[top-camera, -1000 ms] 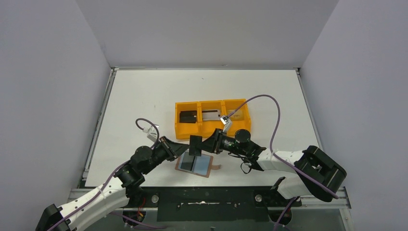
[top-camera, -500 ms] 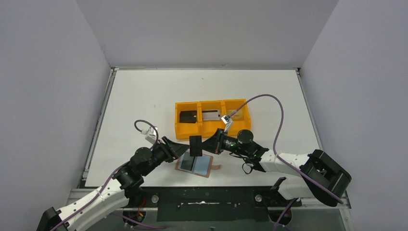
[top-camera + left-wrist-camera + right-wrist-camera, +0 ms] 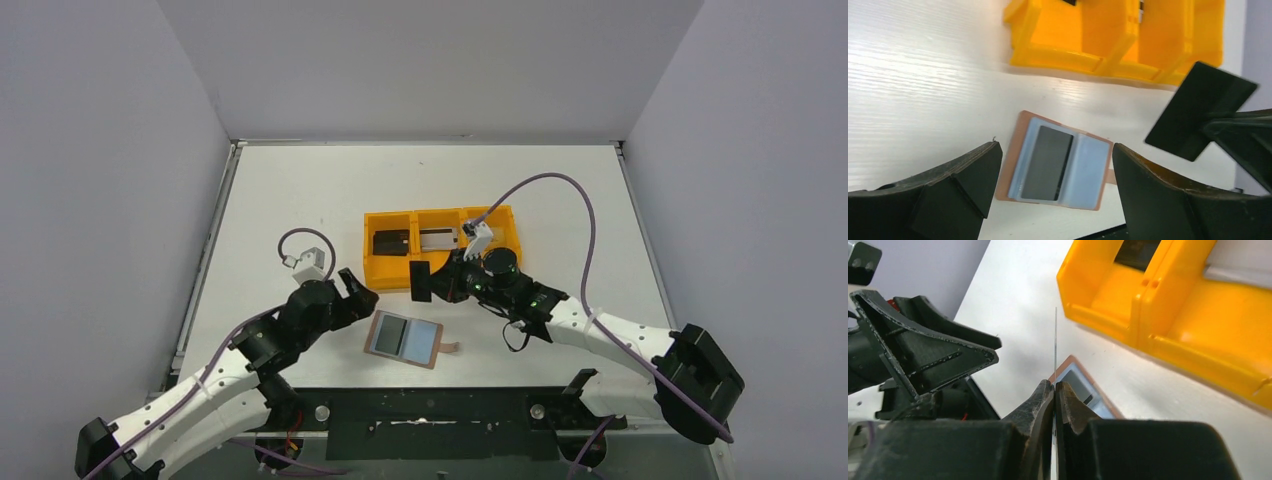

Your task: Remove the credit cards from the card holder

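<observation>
- The right pincer is pressed together on a black card. It pinches the card by 1 edge and holds it upright in the air above the surface.
- The black card hangs near the front wall of the orange tray, above and behind the card holder, touching neither. From the right wrist it shows edge-on, as a thin line rising from the fingertips.
- The card holder lies open and flat near the front edge of the surface, grey-blue inside up. Its snap tab sticks out on the right.
- A dark, card-shaped rectangle sits in its left panel; the right panel shows only grey-blue.
- The left pincer is spread wide with nothing between its fingers. It hovers just left of the card holder, apart from it.
- The tray has 3 compartments. The left 1 holds a dark card and the middle 1 a silvery card. The right arm partly hides the right compartment.
</observation>
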Motion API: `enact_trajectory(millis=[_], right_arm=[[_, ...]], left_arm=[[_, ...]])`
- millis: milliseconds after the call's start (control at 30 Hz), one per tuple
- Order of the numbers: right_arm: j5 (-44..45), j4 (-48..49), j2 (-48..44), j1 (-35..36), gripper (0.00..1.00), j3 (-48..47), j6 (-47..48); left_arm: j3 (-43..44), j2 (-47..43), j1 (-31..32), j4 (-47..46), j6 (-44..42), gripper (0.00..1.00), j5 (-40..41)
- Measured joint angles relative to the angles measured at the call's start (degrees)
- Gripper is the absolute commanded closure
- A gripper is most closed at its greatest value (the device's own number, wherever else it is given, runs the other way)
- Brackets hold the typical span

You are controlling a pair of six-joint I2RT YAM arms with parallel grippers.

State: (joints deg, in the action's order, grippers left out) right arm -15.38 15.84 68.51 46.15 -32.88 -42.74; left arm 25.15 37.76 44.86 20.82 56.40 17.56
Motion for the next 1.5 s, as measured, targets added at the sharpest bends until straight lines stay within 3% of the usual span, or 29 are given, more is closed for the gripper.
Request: enact_trajectory(millis=[133,300,600,800,1033,1267,1500], right_arm=[[4.6,-5.4,0.2,0.0,1.0,-5.3,6.6],[9.0,-8.0,3.7,0.5,1.0,-12.1,15.3],[18.9,-9.6,11.7,8.5,1.0,-21.2,38.4],[25.8,-9.5,20.0,13.8,1.0,-26.1,56.9],[30.1,-9.5,29.9,14.0,1.0,-31.4,71.8],[30.3,-10.3,36.1,12.8,1.0,-36.5,80.8],[29.9,-13.9,42.0,10.9,0.99,-44.2,83.6]], left_arm=[[4.0,2.8,-1.7,5.9,-2.4,0.12,3.1],[7.8,3.7,-9.7,11.0,-5.2,0.11,5.2],[16.2,9.3,-28.4,15.1,-14.8,0.1,-5.7],[17.8,7.5,-29.3,14.2,-20.9,0.1,-6.6],[16.4,6.7,-29.8,14.6,-22.4,0.1,-3.7],[16.4,3.0,-31.0,14.6,-22.4,0.1,-0.4],[16.4,0.3,-31.2,14.6,-22.4,0.1,1.4]])
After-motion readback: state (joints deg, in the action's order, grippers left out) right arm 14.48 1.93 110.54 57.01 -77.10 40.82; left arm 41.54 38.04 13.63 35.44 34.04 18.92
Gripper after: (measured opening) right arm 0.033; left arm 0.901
